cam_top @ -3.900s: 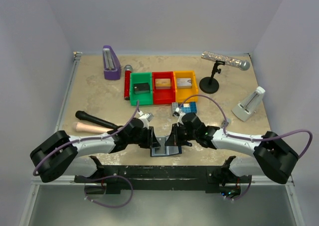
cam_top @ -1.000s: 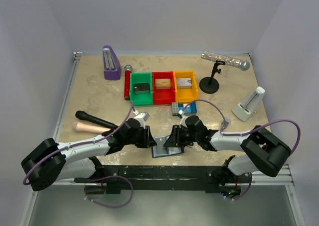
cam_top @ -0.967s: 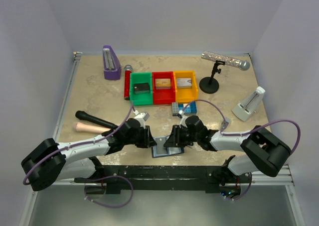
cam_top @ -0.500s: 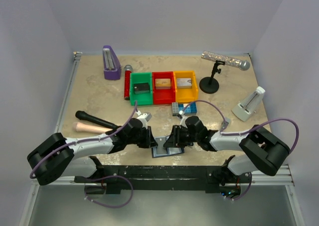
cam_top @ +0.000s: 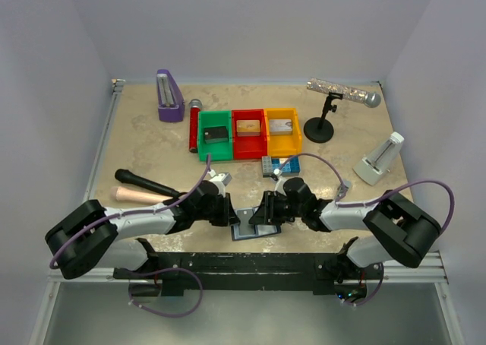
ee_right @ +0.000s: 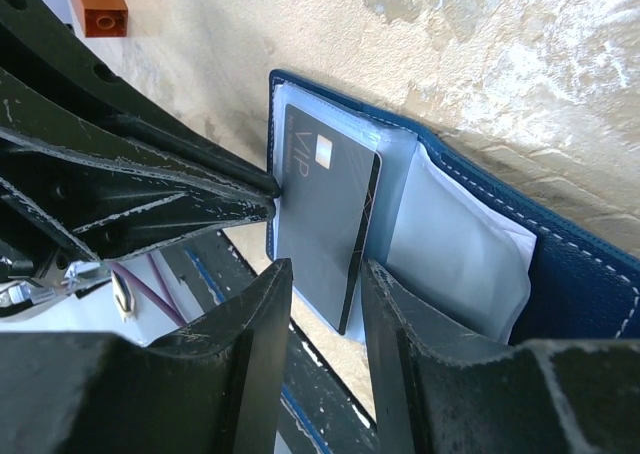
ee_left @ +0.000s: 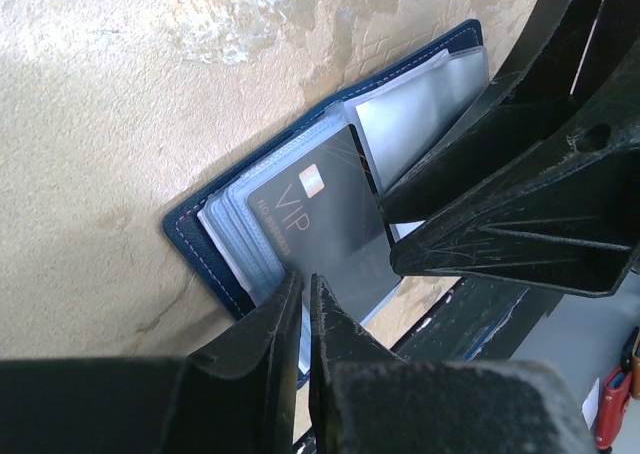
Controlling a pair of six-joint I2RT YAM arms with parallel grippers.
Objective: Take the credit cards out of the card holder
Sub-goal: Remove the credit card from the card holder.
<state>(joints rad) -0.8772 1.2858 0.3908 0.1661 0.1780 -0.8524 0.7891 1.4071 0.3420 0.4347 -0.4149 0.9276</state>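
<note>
Bricks [cam_top: 277,165] near card holder [cam_top: 243,229], bins [cam_top: 249,153] beyond

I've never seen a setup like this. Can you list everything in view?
table: one, beige, under everything
card holder: one, navy, open, near edge between the grippers
black card: one, in the holder's pocket
bins: three, green, red, orange, row at mid-table
cards in bins: three, black, tan, grey, one each
metronomes: two, purple back left, white right
microphones: two, red-and-silver beside green bin, glittery silver on black stand back right
toy bricks: several, blue and grey, before orange bin
sticks: two, black and peach, left side
left gripper: black, fingertips at the black card's edge
right gripper: black, fingers apart over the holder
</note>
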